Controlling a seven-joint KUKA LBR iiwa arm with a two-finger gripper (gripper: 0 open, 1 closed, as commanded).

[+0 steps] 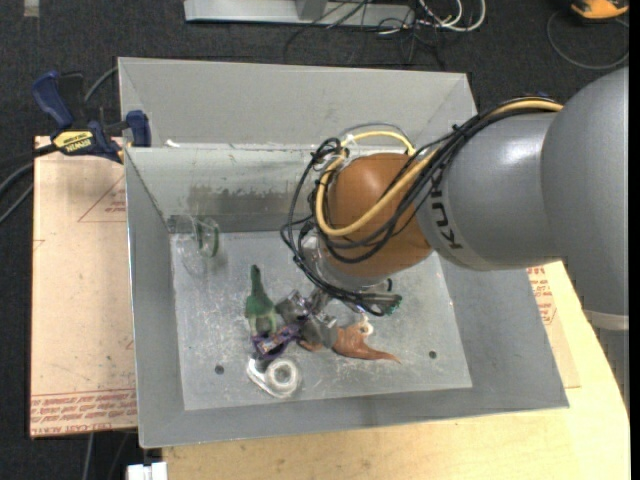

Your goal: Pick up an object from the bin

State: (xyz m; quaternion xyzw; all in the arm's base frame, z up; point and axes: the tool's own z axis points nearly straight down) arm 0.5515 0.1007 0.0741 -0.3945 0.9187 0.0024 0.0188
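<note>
Grey bin (425, 373), hand (314, 318) over small heap (268, 340)

1 camera looks down on the bin (420, 360) from above, slightly sideways, arm (540, 193) entering right.

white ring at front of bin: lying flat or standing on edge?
Lying flat: the white ring shows its hole facing up and rests on the bin floor.
</note>
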